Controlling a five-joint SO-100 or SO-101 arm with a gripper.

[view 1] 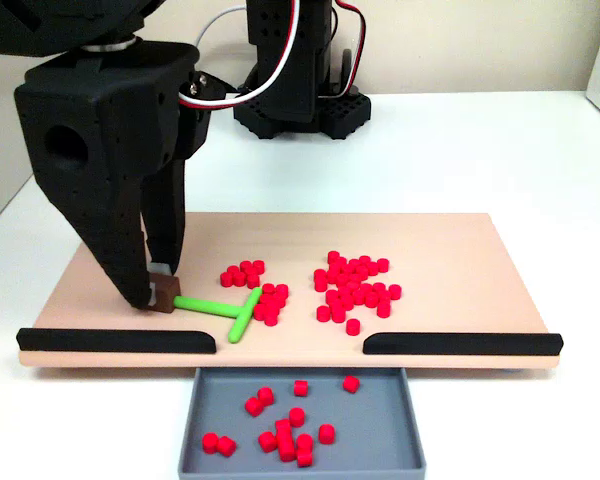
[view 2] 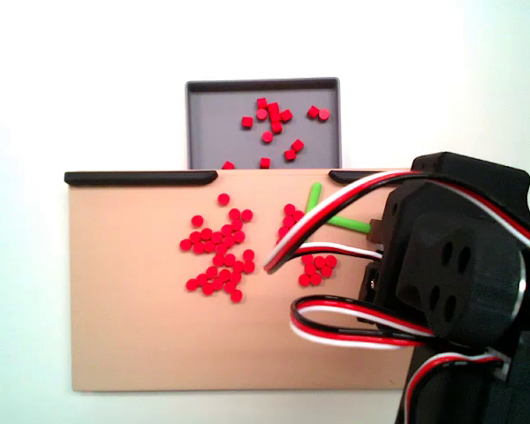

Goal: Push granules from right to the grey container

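The granules (view 1: 355, 290) lay in two loose red patches on the beige board (view 1: 460, 240) in a fixed view from the front: a bigger spread to the right of centre and a smaller clump (view 1: 255, 290) to its left, and a good dozen more (view 1: 285, 430) were already down in the grey container (view 1: 205, 420), which sat just off the board's near edge under the gap between the two black strips (view 1: 115, 340). I judged the job roughly a quarter done. The green pusher stick (view 1: 225, 310) lay flat, its crossbar touching the left clump on its left side, handle running away to the left into my gripper (view 1: 160, 292), whose jaws were pinched on the small brown block at the handle's end. That hold made sense to me: low, stick flat on the board, crossbar broadside so it could sweep pellets rather than ride over them. In a fixed view from behind, the arm and its wires covered the stick's handle end, but I could see the container (view 2: 203, 115) at the far side and the gap in the strips (view 2: 141, 177) lined up with it. The strips fenced the near edge either side, so the gap was the only exit; anything pushed wide would pile against a strip. There was plenty of bare board at the far side and far right for swinging round behind the big patch.
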